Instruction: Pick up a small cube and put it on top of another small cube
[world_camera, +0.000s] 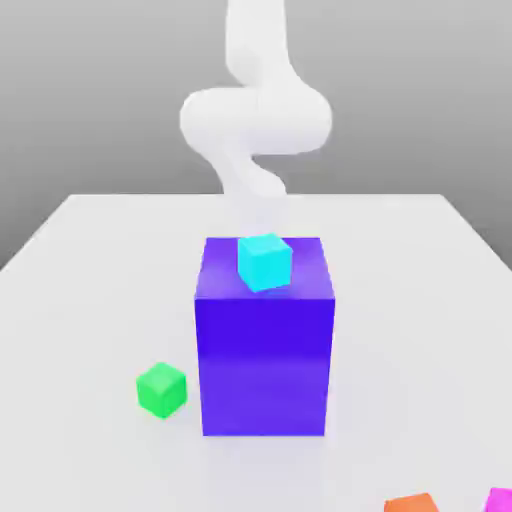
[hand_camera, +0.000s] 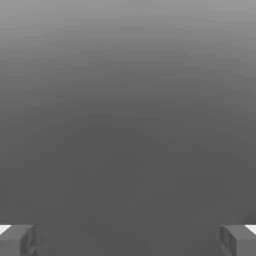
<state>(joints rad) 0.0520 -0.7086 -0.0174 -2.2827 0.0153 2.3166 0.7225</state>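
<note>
Sitting under everything is the wide white tabletop (world_camera: 90, 300), the biggest thing in the scene. It reaches from the near edge to the far grey wall.

Next in size is the white robot arm (world_camera: 255, 115). It stands at the far side of the tabletop, behind the block, and bends at the top.

Then comes the big blue-violet block (world_camera: 264, 360). It stands upright in the middle of the tabletop, in front of the arm.

The small cubes are all about the same size. A cyan cube (world_camera: 265, 262) rests on top of the big block, close to its near edge and a little turned. The green cube (world_camera: 161, 389) sits on the tabletop just beside the big block, on the exterior view's left, not touching it. The orange cube (world_camera: 411, 503) lies at the near edge on the exterior view's right, cut off by the frame. The pink cube (world_camera: 500, 499) lies near it, even further to the exterior view's right, in the near corner, and only a bit of it shows. The pink cube is well apart from the green cube, with the big block between them.

In the hand view, the end effector (hand_camera: 128, 240) has its two grey fingers (hand_camera: 17, 240) spread wide apart, with nothing between them.
</note>
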